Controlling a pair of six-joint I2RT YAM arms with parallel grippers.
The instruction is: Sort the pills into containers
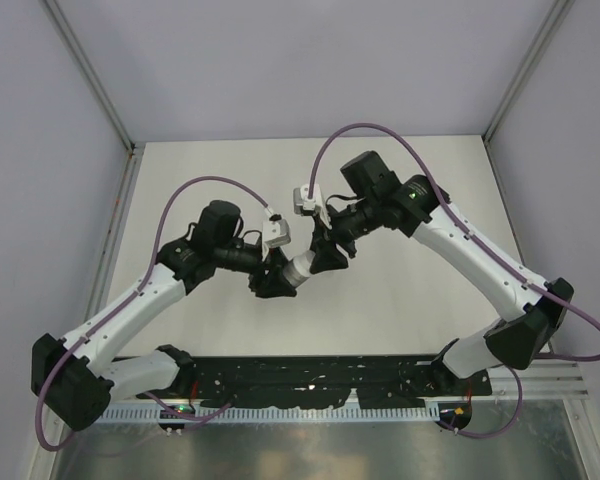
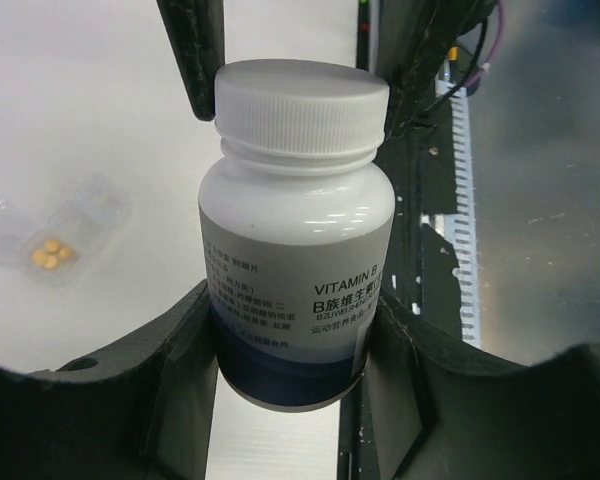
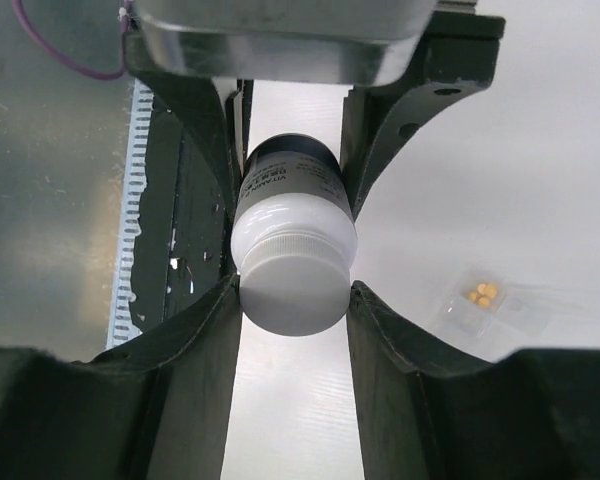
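A white bottle (image 1: 301,267) with a white cap and a blue-banded label hangs above the table between the two arms. My left gripper (image 2: 292,312) is shut on the lower body of the bottle (image 2: 295,230). My right gripper (image 3: 293,292) is shut on the white cap (image 3: 292,285), its fingers pressing both sides. A clear plastic packet (image 2: 58,232) lies flat on the table with four orange pills (image 2: 50,253) inside. The same packet (image 3: 492,303) and its pills (image 3: 483,293) show in the right wrist view. The top view hides the packet.
A black base rail with a white toothed strip (image 1: 310,400) runs along the table's near edge. Grey walls and metal posts (image 1: 90,75) enclose the white table (image 1: 230,170). Purple cables (image 1: 185,195) loop over both arms.
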